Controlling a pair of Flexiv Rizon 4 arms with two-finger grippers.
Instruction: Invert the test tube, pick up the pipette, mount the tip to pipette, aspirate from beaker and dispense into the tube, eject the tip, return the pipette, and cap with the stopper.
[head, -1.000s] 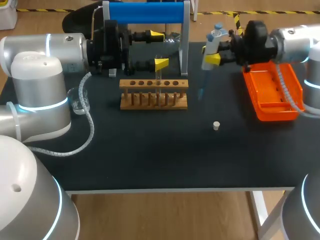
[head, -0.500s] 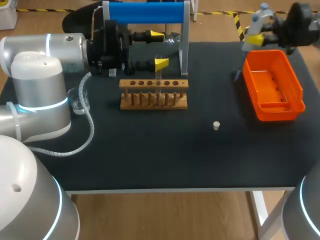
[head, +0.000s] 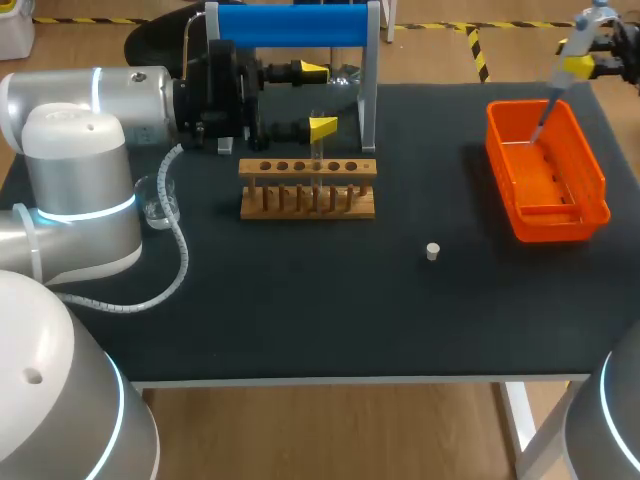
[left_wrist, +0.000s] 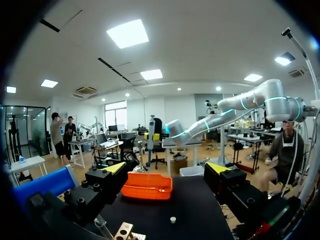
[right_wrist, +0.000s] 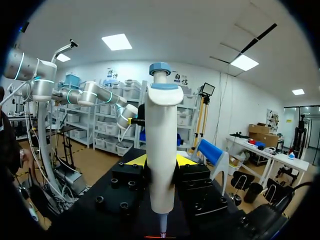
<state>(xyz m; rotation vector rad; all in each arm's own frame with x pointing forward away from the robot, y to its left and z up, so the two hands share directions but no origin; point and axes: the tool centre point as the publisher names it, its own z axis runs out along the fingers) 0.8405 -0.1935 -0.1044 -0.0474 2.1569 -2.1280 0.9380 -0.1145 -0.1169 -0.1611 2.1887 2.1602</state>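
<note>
Two grippers: your right gripper (right_wrist: 161, 161) pinches the pipette (right_wrist: 162, 125), thin end over the orange tray (head: 600, 185); your left gripper (head: 316, 98) is spread wide beside the test tube (head: 317, 140) standing upright in the wooden rack (head: 300, 202).

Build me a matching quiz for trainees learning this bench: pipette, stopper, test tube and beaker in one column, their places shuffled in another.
1 pipette
2 stopper
3 test tube
4 beaker

A upright in the wooden rack
B alone on the bare table
C gripped by the right claw, over the orange tray
D near the table's left edge

Pairs: 1-C, 2-B, 3-A, 4-D
</note>
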